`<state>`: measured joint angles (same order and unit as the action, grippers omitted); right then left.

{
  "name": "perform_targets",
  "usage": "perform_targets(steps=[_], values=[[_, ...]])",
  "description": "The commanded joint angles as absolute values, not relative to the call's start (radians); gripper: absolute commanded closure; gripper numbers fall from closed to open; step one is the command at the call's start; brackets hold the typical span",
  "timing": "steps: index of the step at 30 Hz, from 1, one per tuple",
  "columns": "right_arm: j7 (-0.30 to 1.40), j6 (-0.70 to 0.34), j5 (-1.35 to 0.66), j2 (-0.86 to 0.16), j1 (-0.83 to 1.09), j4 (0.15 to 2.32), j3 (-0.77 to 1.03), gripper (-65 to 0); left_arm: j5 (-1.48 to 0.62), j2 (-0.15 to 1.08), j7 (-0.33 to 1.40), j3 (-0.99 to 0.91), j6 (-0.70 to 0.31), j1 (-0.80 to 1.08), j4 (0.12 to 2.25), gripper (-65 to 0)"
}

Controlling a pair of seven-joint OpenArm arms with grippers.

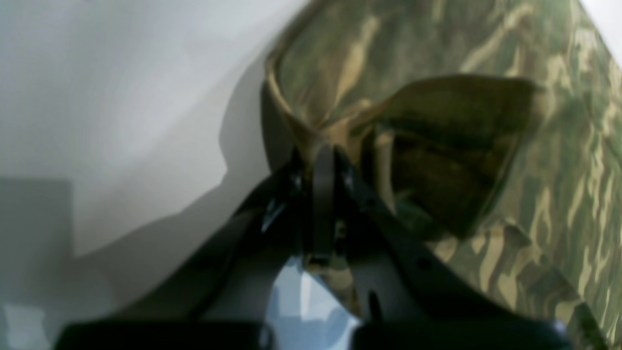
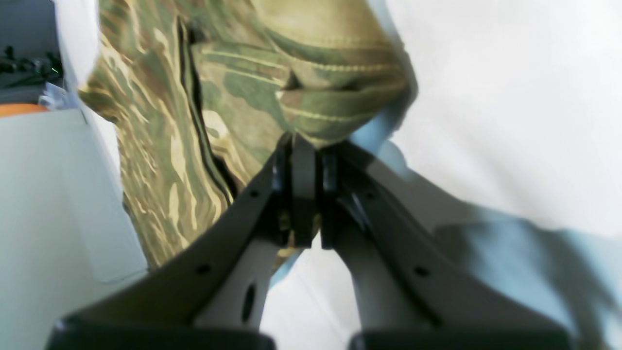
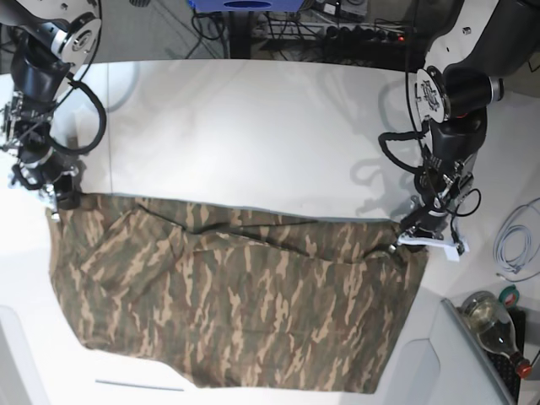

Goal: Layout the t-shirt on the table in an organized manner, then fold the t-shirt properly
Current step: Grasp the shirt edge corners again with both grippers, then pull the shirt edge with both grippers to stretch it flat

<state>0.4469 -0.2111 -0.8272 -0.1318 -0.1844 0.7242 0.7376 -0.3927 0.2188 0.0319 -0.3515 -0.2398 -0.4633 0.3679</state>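
Observation:
The camouflage t-shirt (image 3: 236,312) lies spread across the near half of the white table (image 3: 253,126), its far edge pulled taut between both arms. My left gripper (image 3: 411,229) is shut on the shirt's far right corner; in the left wrist view the fingers (image 1: 313,175) pinch a raised peak of cloth (image 1: 486,146) above the table (image 1: 121,97). My right gripper (image 3: 57,201) is shut on the far left corner; in the right wrist view the closed gripper (image 2: 303,141) holds a stitched hem of the shirt (image 2: 194,121), which hangs over the table (image 2: 510,97).
A glass bottle (image 3: 498,325) and a coiled white cable (image 3: 519,245) lie off the table's right side. Cables and a power strip (image 3: 337,29) run behind the far edge. A pale panel (image 3: 439,363) lies to the right of the shirt's near right corner.

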Motion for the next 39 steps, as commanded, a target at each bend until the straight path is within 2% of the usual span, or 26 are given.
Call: perform_targets(steps=[1, 7, 12, 15, 18, 21, 29, 34, 39], values=[[0.455, -0.197, -0.797, -0.139, -0.188, 0.728, 0.739, 0.0, -0.398, 0.232, 0.053, -0.352, -0.243, -0.472, 0.401, 0.0], [0.472, -0.188, -0.797, -0.153, -0.186, 0.845, 0.739, 0.0, -0.400, 0.239, 0.260, -0.357, -0.228, -0.441, 0.639, 0.0], [0.604, -0.031, -0.797, -0.200, -0.262, 0.993, 0.739, 0.0, -0.406, 0.252, 0.378, -0.357, -0.137, -0.452, 0.825, 0.0], [0.661, -0.010, -0.797, -0.232, -0.340, 1.007, 0.739, 0.0, -0.433, 0.259, 0.420, -0.357, -0.133, -0.473, 0.885, 0.0], [0.742, -0.008, -0.797, -0.274, -0.400, 1.009, 0.740, 0.0, -0.463, 0.274, 0.470, -0.386, -0.131, -0.467, 0.928, 0.0], [0.777, -0.007, -0.794, -0.278, -0.398, 1.003, 0.740, 0.0, -0.467, 0.271, 0.495, -0.463, -0.131, -0.383, 0.957, 0.0], [0.727, -0.019, -0.794, -0.265, -0.252, 0.937, 0.739, 0.0, -0.467, 0.197, 0.492, -0.549, -0.131, -0.111, 1.089, 0.0], [0.725, -0.090, -0.796, -0.251, -0.179, 0.943, 0.746, 0.0, -0.467, 0.189, 0.493, -0.605, -0.131, -0.062, 1.119, 0.0], [0.691, -0.093, -0.797, -0.245, -0.122, 0.943, 0.746, 0.0, -0.466, 0.191, 0.493, -0.624, -0.131, -0.004, 1.148, 0.0]])
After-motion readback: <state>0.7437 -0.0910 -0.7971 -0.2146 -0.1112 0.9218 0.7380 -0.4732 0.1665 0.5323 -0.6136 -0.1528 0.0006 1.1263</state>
